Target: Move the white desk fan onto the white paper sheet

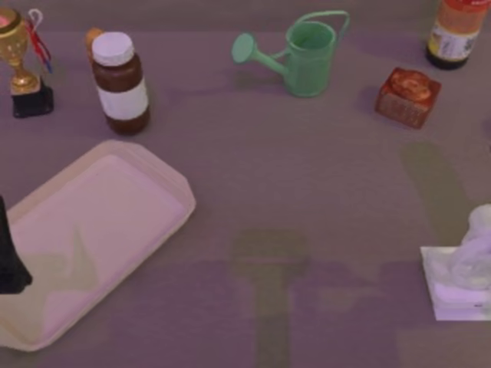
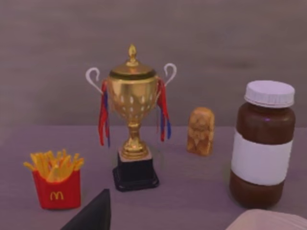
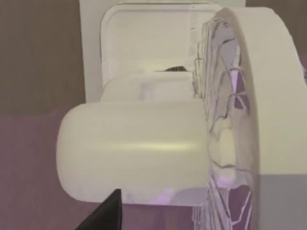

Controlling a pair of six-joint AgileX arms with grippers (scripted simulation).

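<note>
The white desk fan stands upright at the table's right edge, its rounded square base resting on the white paper sheet. The right wrist view shows the fan close up from behind, with motor housing, grille cage and the white paper sheet under its base. One dark fingertip of my right gripper shows just short of the housing, holding nothing. The right arm is outside the top view. My left gripper is parked at the left edge over the tray, with one fingertip showing.
A large beige tray lies at front left. Along the back stand a gold trophy, a brown jar, a green watering can, a red-brown block and a bottle. Fries box and a small figurine stand near the trophy.
</note>
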